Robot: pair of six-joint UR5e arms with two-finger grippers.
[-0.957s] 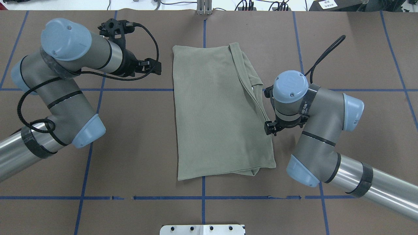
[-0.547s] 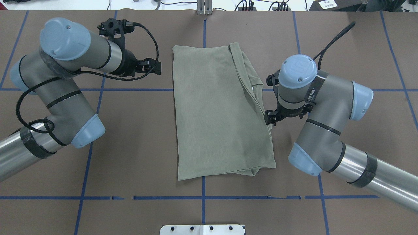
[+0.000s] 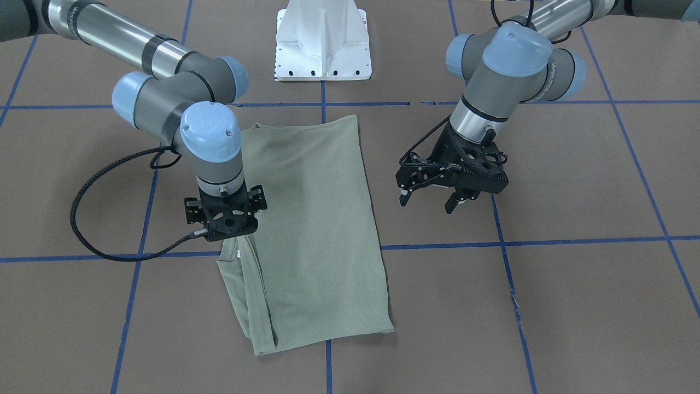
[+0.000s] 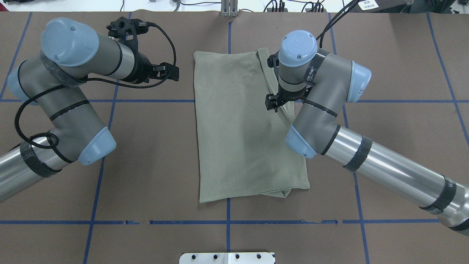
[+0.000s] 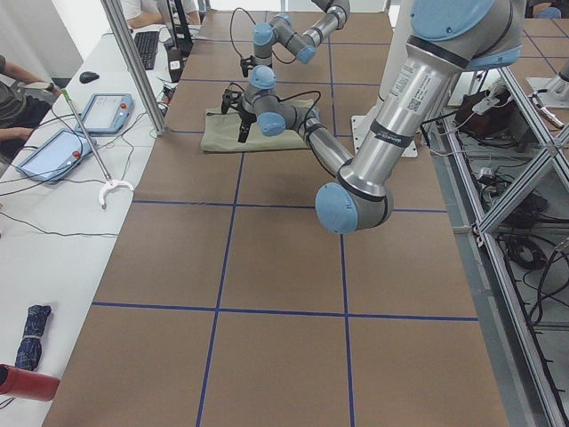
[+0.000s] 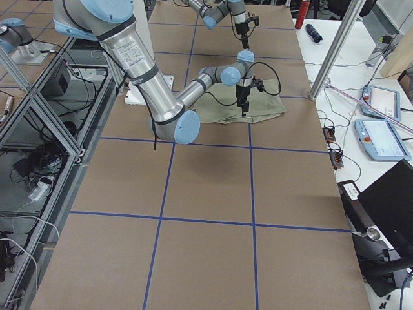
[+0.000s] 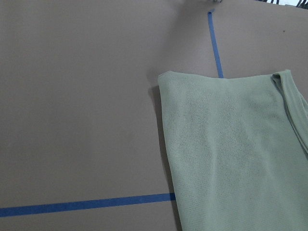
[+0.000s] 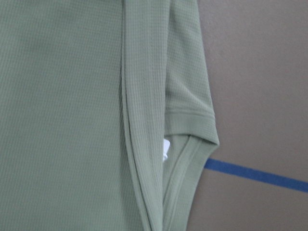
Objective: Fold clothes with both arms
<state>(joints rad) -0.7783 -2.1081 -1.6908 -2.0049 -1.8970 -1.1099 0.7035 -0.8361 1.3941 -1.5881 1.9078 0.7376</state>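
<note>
The shirt (image 4: 238, 139) lies folded into a long strip at the middle of the bench (image 4: 146, 165), one short end toward the robot's edge, so I judge the lengthwise folds about done. Halfway out, the right arm (image 4: 322, 91) hangs over the collar (image 8: 185, 161) at the strip's right side; its fingers are spread. Toward the far edge the left fingers (image 3: 451, 202) hover spread, off the strip's left corner; next, both arms should pinch that far end and fold it nearward.
</note>
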